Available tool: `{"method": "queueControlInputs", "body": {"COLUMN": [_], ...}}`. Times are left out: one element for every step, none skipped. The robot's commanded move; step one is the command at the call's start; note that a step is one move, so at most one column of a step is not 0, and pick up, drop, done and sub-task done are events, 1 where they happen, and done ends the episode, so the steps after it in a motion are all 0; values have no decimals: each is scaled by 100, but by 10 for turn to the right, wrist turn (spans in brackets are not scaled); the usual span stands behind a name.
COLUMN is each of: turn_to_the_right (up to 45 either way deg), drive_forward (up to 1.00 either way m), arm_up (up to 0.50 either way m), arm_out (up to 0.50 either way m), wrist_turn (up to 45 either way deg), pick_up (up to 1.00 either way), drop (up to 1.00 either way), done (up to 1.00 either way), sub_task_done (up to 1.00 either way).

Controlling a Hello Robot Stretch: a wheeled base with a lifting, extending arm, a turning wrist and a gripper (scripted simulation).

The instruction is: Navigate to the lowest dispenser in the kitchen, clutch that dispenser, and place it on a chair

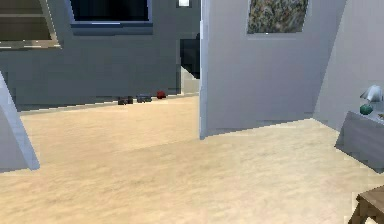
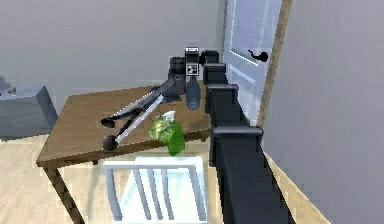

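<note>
Judging from the arm side view, the drive to the dispenser is complete. The spray bottle (image 2: 168, 135), green with a pale nozzle, is upright at the near edge of the brown bench (image 2: 80, 115), within the arm's reach. A white chair (image 2: 155, 188) stands just in front of that edge, directly below the spray bottle in the picture.

Status of the steps:
1. Approach: judged done.
2. Grasp: not confirmed. The spray bottle is close beside the fingers (image 2: 138, 107), with the bench top behind it. It cannot be told whether it rests on the bench or hangs clear of it, nor whether the fingers have hold of anything.
3. Placement: not yet done. The spray bottle is above the chair's back rail and not on the seat.

Arm pose: the arm (image 2: 235, 150) is a dark square bar rising from the bottom edge and reaching out over the bench toward a white door (image 2: 250, 50). Two small white squares (image 2: 181, 68) mark its far end. From there the dark body turns toward the arm side view's left, and the two thin fingers slope down across the bench top, their tips ending near its middle.

The forward view looks over pale floor (image 1: 150, 160) toward a grey wall carrying a framed picture (image 1: 277, 15).

Remaining work, as judged: confirm the grasp, then set the spray bottle on the chair seat.
</note>
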Motion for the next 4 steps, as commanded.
{"method": "queueControlInputs", "body": {"turn_to_the_right": [0, 0, 0, 0], "drive_forward": [0, 0, 0, 0], "arm_up": [0, 0, 0, 0], "arm_out": [0, -40, 46, 0], "wrist_turn": [-150, 0, 0, 450], "pick_up": [0, 0, 0, 0], "drop": [0, 0, 0, 0], "done": [0, 0, 0, 0], "sub_task_done": [0, 0, 0, 0]}}
